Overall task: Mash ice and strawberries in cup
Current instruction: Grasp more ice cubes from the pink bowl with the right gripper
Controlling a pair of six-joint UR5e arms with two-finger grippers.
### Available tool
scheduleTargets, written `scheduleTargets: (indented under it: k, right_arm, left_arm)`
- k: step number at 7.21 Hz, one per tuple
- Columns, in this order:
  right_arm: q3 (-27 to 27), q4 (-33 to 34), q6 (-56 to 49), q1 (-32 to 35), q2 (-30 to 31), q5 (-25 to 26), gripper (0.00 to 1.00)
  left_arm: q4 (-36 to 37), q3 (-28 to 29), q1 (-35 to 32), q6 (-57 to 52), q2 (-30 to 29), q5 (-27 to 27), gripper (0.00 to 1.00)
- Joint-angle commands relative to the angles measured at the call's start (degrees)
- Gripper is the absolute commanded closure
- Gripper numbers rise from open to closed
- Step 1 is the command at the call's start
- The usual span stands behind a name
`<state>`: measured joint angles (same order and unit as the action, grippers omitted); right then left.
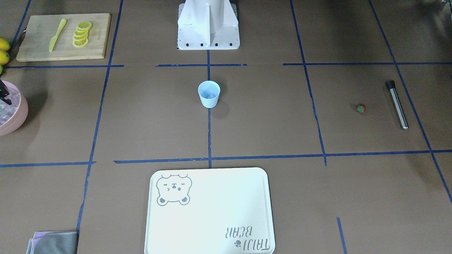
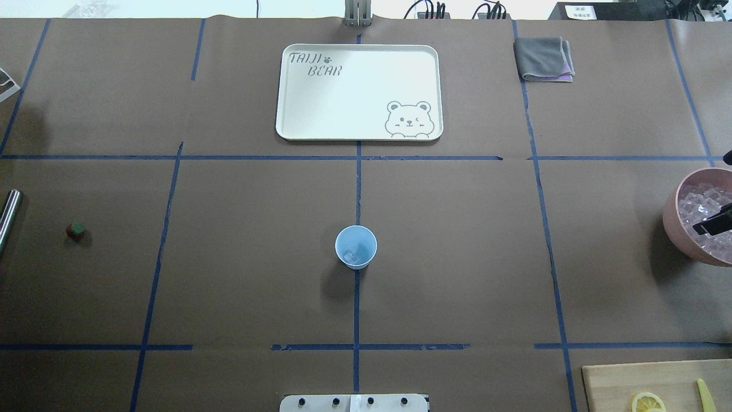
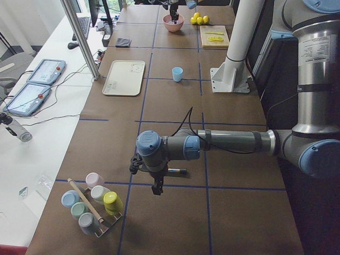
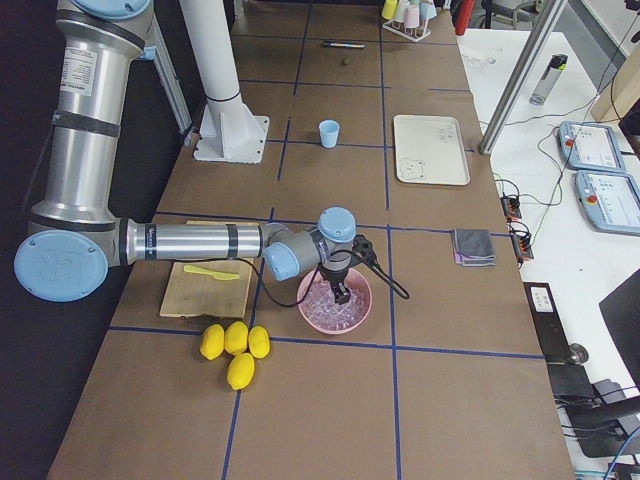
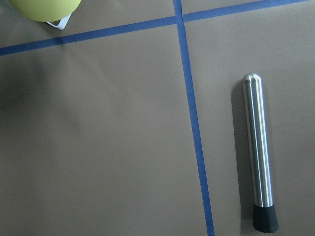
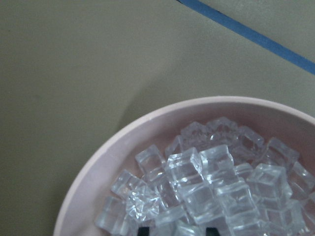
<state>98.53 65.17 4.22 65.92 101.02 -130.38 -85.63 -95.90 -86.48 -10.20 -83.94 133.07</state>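
Cup held ice at counter centre, strawberry and muddler lay far left of it, pink bowl far right under right hand, left hand by muddler, left grip wide open, right grip partly open, blue tape grid.

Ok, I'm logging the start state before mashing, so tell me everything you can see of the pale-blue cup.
The cup is small, pale blue, plain, tapered and handleless, plastic by its look. It stands upright, mouth open, mid-table on a blue tape line, with clear ice at its bottom. Nothing else touches it.
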Motion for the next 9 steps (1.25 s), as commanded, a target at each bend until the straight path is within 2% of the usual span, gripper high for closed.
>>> scheduleTargets:
  k: [1,2,4,5,6,7,9]
  right_arm:
    - [0.1,0.1,0.0,0.1,0.1,-0.1,0.89]
    - [0.6,0.5,0.0,1.0,0.0,-0.1,0.9]
    - [2.4,3.3,0.1,5.9,-0.6,-4.1,0.92]
    - [6.9,8.7,0.8,6.5,-1.3,-4.2,0.92]
    - [11.6,18.1,1.7,7.1,-4.9,-4.2,0.92]
    - [14.6,24.0,7.8,6.9,-9.0,-3.9,0.95]
    - [16.7,24.3,27.8,-0.1,-17.3,-2.4,0.98]
  left_arm:
    - [-0.1,-0.1,0.0,0.0,0.0,0.1,0.0]
    - [0.0,-0.1,0.0,0.0,0.0,0.0,0.0]
    - [0.0,-0.2,0.0,0.0,0.0,0.0,0.0]
    - [0.0,-0.2,0.0,0.0,0.0,0.1,0.0]
    - [0.0,-0.3,0.0,0.0,0.0,0.1,0.0]
    - [-0.1,-0.4,0.0,0.0,0.0,0.1,0.0]
    - [-0.1,-0.5,0.0,0.0,0.0,0.1,0.0]
